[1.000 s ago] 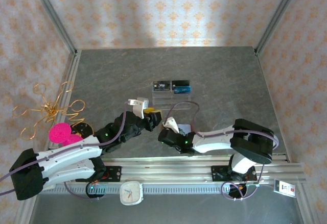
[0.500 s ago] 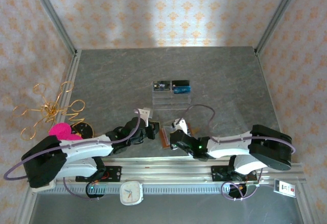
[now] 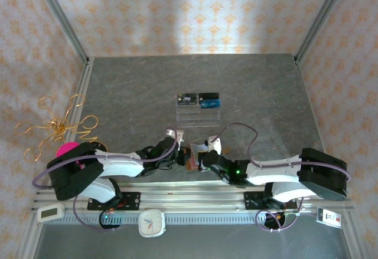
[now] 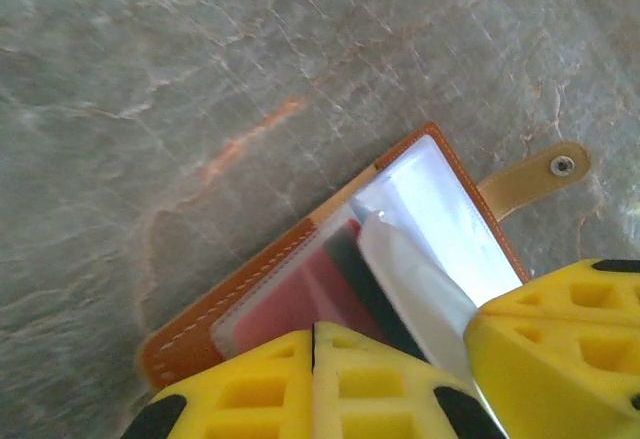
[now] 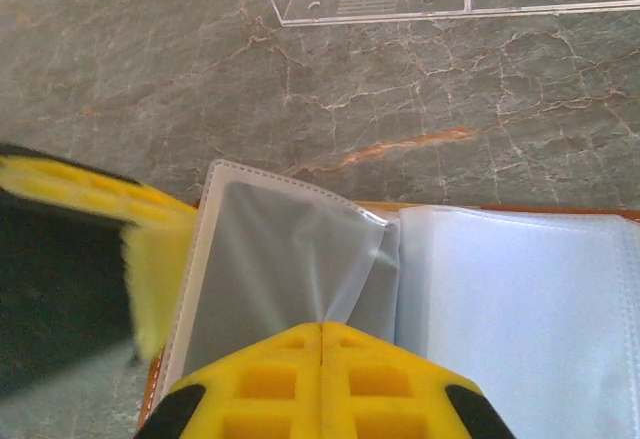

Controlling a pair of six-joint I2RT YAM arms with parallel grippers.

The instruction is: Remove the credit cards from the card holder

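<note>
a grey marbled table [image 3: 130, 88] is seen from above, walled in by patterned paper. near its front edge the left gripper [image 3: 180, 151] and the right gripper [image 3: 202, 154] are found tip to tip at the card holder [image 3: 190, 160], a small brown thing lying between them. how the jaws stand is too small to be told. farther back a clear acrylic rack [image 3: 199, 115] is set, with a black card [image 3: 186, 98] and a blue card [image 3: 209, 101] side by side on its top step. a gold wire ornament [image 3: 56, 126] and a pink object [image 3: 67, 148] are placed at the left. a white clock [image 3: 152, 222] is laid below the rail [image 3: 195, 195].

No legible txt or nos.
</note>
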